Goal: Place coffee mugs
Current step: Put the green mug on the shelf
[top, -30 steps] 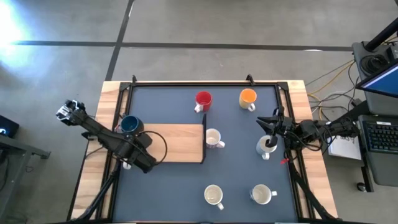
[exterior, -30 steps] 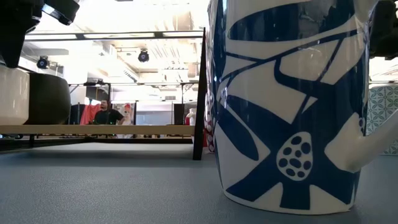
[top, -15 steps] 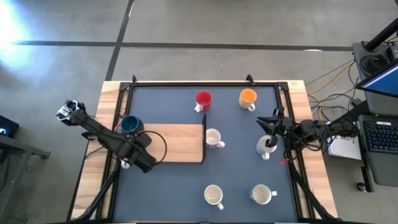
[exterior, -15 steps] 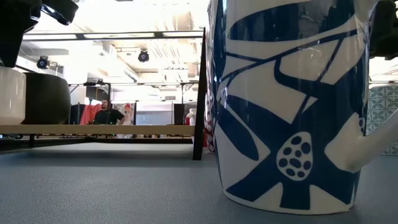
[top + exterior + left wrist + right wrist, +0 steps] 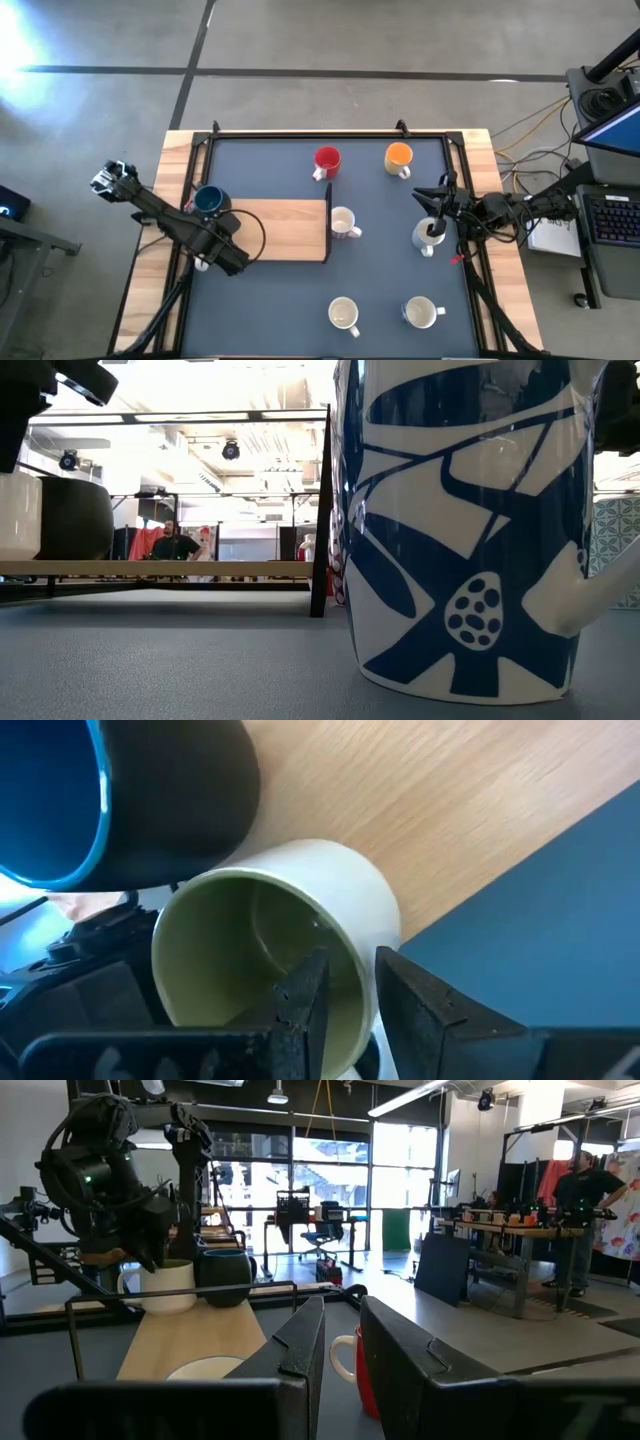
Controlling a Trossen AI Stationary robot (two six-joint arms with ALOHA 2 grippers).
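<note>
In the left wrist view my left gripper [image 5: 352,1005] is shut on a cream mug [image 5: 300,900] with an olive green inside. It stands on the left part of a wooden board [image 5: 285,230], next to the dark blue mug [image 5: 209,201]. From above, my left gripper [image 5: 222,252] hides the cream mug. Red [image 5: 327,160] and orange [image 5: 399,156] mugs stand near the far edge, and white ones at mid-table [image 5: 343,222] and near the front [image 5: 343,315], [image 5: 420,312]. My right gripper [image 5: 342,1360] waits level over another white mug [image 5: 426,238], its fingers a narrow gap apart. My left gripper pinches the cream mug's wall at the rim [image 5: 352,982], one finger [image 5: 300,1005] inside the mug and one [image 5: 415,1010] outside. It comes from above, slanting. The mug stays upright with its base [image 5: 165,1308] at the board's surface; I cannot tell whether it touches.
A thin black upright plate [image 5: 328,230] closes the board's right end. A black frame [image 5: 330,133] runs around the dark mat. A blue-patterned white mug [image 5: 465,530] fills the low view. A person [image 5: 582,1190] stands far beyond the table.
My left gripper has shifted slightly toward the table's left, taking the cream mug with it beside the dark blue mug. Its hold has stayed the same.
</note>
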